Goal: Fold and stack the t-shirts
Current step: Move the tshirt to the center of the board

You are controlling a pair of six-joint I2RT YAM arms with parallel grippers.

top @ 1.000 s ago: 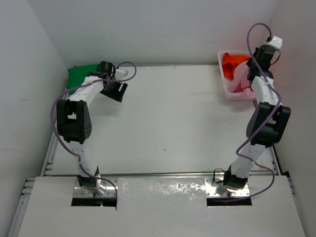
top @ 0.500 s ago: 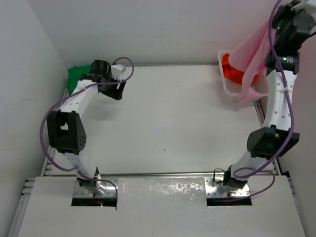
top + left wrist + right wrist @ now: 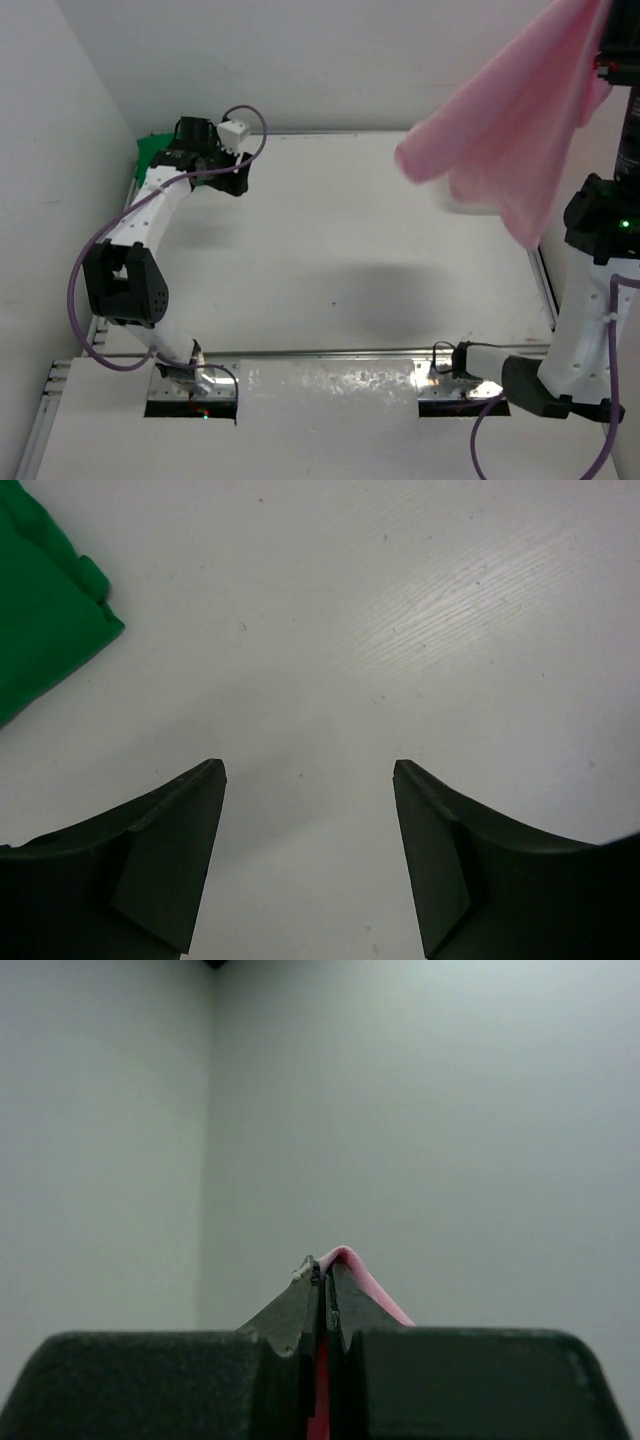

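Pink t-shirt (image 3: 510, 140) aloft in right gripper (image 3: 322, 1275) (left gripper (image 3: 310, 775) agape near green t-shirt (image 3: 40, 630))

Bright, even, diffuse light. Soft shadow of pink t-shirt (image 3: 510, 130) on table (image 3: 300, 220). Glare on glossy front board (image 3: 340, 385).

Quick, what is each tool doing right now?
Left tool: open, holding nothing.
Right tool: shut on the pink t-shirt.

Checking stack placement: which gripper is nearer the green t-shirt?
Left. The left gripper hovers open over the table just beside the green t-shirt; the right gripper is raised far across on the right, shut on the pink t-shirt.
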